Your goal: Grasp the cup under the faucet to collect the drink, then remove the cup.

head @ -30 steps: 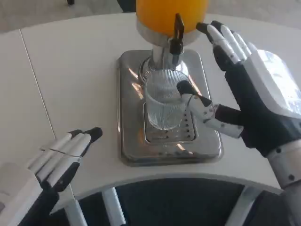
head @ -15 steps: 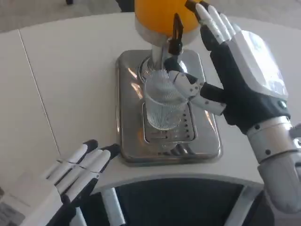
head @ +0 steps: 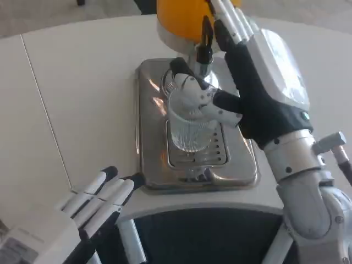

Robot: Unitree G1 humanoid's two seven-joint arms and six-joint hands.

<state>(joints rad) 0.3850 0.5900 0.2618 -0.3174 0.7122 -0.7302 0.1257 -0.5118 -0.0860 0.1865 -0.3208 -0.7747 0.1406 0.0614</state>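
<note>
In the head view, a ribbed clear cup (head: pixel 190 129) stands at frame centre on the steel drip tray (head: pixel 151 143), below the black faucet (head: pixel 206 41) of the orange-filled dispenser (head: pixel 181 19); whether it holds drink is unclear. The right hand (head: pixel 250 91) reaches in from the right, thumb over the cup's rim, other fingers straight beside the dispenser. The left hand (head: pixel 82 212), lower left, lies with fingers straight and together.

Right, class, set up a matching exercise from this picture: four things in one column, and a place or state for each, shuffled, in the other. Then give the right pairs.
Things
1. cup
2. drink tank
3. left hand
4. right hand

Places or states
A. orange, at the top, above the faucet
B. clear and ribbed, standing on the drip tray below the faucet
C. low at the table's near edge, fingers straight, holding nothing
D. beside the cup, thumb across the cup's rim

Pairs: 1-B, 2-A, 3-C, 4-D
</note>
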